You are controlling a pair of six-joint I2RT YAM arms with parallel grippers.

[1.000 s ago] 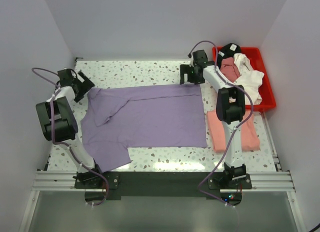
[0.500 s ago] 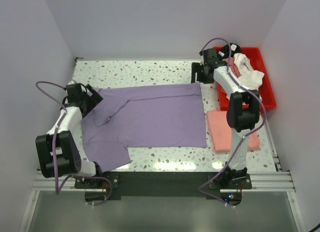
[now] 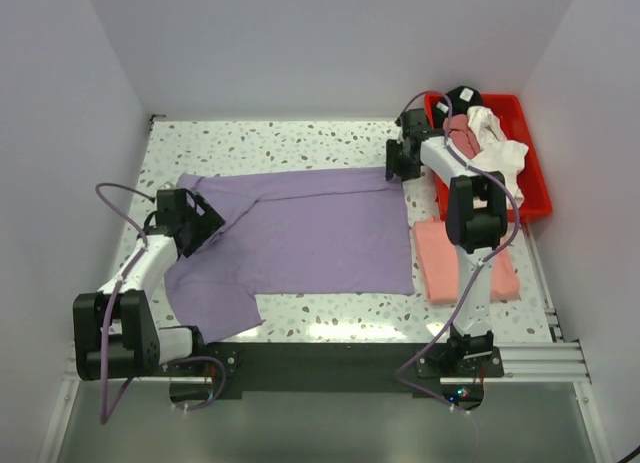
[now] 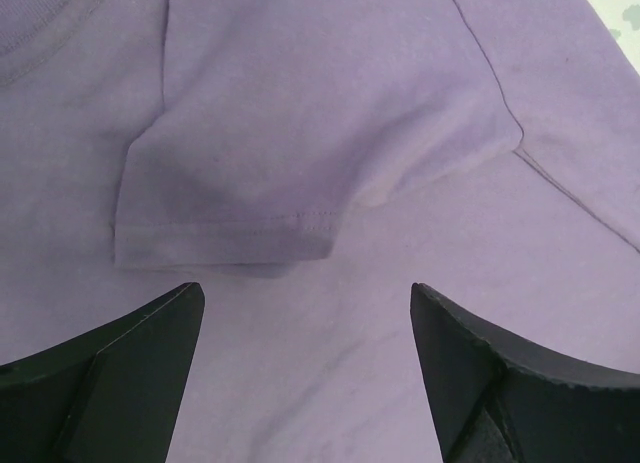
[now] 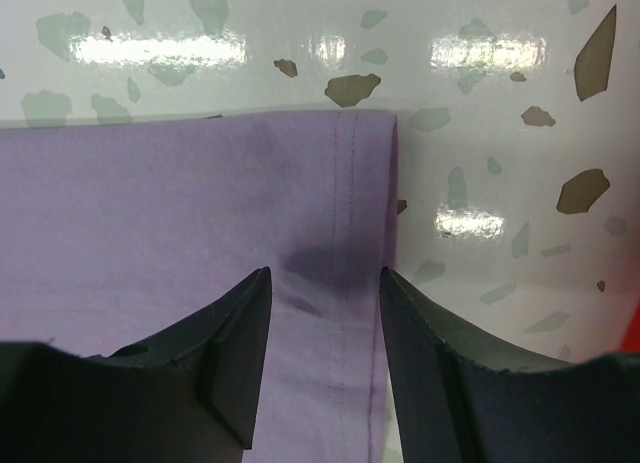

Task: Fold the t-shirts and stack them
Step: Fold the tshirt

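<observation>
At mid-left of the overhead view, low over the shirt's left end: left gripper [image 3: 205, 223], set wide, holding nothing. In its wrist view, 2 dark fingers [image 4: 120, 373] at the bottom corners, well apart, above a folded-over sleeve [image 4: 300, 133] with a stitched hem.

Spread flat across the middle of the speckled table [image 3: 300, 141]: purple t-shirt [image 3: 320, 233], collar end toward the left, 1 sleeve reaching toward the lower left, straight bottom hem at the right.

At the shirt's upper-right corner: right gripper [image 3: 397, 169], pointed down at the cloth. In its wrist view, set about half as wide as the left, with a clear gap between the 2 fingers [image 5: 450, 373]. In that gap, flat on the table: the stitched corner of the hem [image 5: 350, 183].

Just right of the purple shirt, partly under the right arm: folded pink t-shirt [image 3: 432, 255].

At upper right: red bin [image 3: 538, 188], holding a heap of dusty-rose shirt [image 3: 460, 135], white shirt [image 3: 502, 155] and black shirt [image 3: 462, 95].
</observation>
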